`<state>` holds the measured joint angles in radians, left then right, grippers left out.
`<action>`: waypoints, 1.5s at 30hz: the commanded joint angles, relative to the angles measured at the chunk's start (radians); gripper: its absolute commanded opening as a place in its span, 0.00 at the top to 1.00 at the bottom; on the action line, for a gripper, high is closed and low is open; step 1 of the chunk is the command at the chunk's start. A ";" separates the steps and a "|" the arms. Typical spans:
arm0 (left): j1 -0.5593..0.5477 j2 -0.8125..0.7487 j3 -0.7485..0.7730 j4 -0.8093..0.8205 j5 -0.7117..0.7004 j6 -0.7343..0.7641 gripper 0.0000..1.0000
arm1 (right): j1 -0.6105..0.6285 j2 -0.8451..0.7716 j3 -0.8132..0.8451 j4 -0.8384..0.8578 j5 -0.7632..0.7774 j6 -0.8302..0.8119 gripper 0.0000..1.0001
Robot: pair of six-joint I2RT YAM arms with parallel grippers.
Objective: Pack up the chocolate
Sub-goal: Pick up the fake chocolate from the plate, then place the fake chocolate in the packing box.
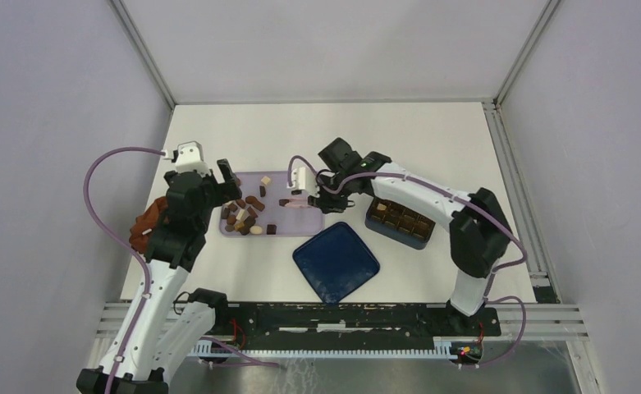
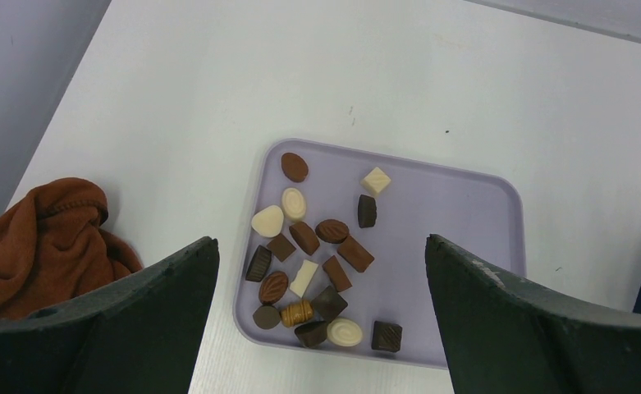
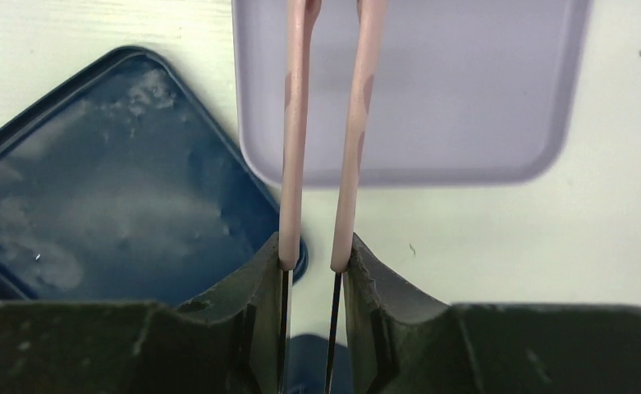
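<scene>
Chocolate pieces (image 2: 309,254) sit loose on the lavender tray (image 2: 456,213), straight under the left pincer (image 2: 318,241), which hangs there with its fingers spread wide and nothing in them. Right pincer (image 3: 313,258) is clamped on the pink tongs (image 3: 292,164), which poke out ahead of it over the tray's bare end. Dark blue lid (image 3: 95,189) lies just beside that pincer, and the rust-brown cloth (image 2: 38,238) is off beside the left one.
</scene>
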<state>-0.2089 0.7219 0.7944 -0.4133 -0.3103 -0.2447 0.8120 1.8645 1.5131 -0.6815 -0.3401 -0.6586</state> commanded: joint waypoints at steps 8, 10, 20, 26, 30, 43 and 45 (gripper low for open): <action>0.008 0.037 -0.003 0.030 0.024 0.036 0.00 | -0.256 -0.396 -0.318 0.042 -0.057 0.000 0.86; 0.007 0.041 -0.003 0.029 0.026 0.035 0.00 | -0.314 -0.466 -0.389 0.046 -0.060 -0.012 0.86; 0.006 0.055 -0.003 0.027 0.034 0.035 0.00 | -0.676 -0.685 -0.577 -0.104 -0.104 -0.161 0.86; 0.006 0.062 -0.003 0.028 0.039 0.035 0.00 | -0.861 -0.721 -0.655 -0.168 -0.119 -0.259 0.85; 0.006 0.064 -0.003 0.027 0.040 0.035 0.00 | -0.934 -0.720 -0.675 -0.207 -0.123 -0.320 0.84; 0.006 0.061 -0.002 0.027 0.042 0.035 0.00 | -0.947 -0.664 -0.726 -0.209 -0.117 -0.348 0.79; 0.006 0.062 -0.003 0.027 0.042 0.035 0.00 | -0.947 -0.656 -0.728 -0.205 -0.112 -0.349 0.77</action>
<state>-0.2089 0.7876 0.7940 -0.4141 -0.2790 -0.2443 -0.1322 1.1954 0.7883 -0.9031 -0.4358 -0.9867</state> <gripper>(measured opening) 0.997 0.337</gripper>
